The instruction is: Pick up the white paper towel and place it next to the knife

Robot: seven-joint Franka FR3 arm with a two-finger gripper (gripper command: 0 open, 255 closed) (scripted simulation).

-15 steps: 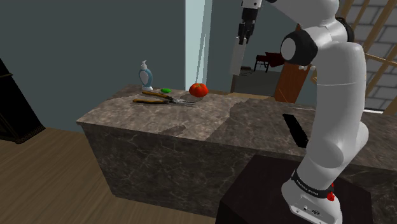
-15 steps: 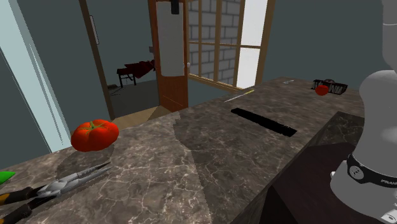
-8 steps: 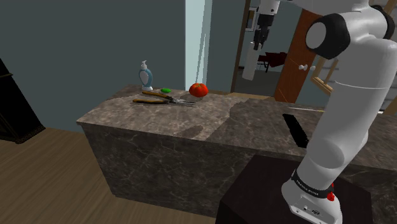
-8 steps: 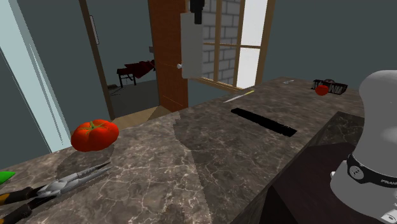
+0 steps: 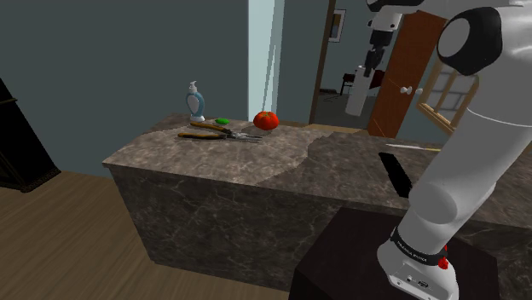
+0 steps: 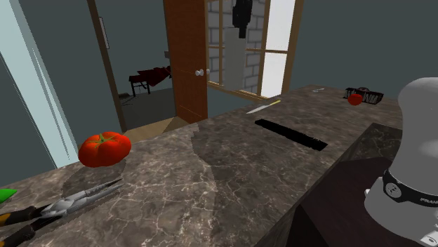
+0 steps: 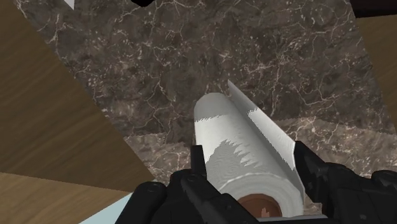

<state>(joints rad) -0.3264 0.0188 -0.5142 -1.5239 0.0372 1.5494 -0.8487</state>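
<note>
Dark marble counter (image 5: 281,162) spread beneath the gripper (image 5: 372,66). Nearest to it, a black strip (image 5: 393,171). Farther off, tomato (image 5: 266,120), pliers (image 5: 223,134) and bottle (image 5: 197,100) together.

The white Franka arm with dark joints (image 5: 465,162) rises steeply from its base and bends over high up. Its all-black two-finger gripper (image 5: 370,73) points downward, fingers (image 7: 308,168) clasping a white paper towel roll (image 7: 245,137) between them.
</note>
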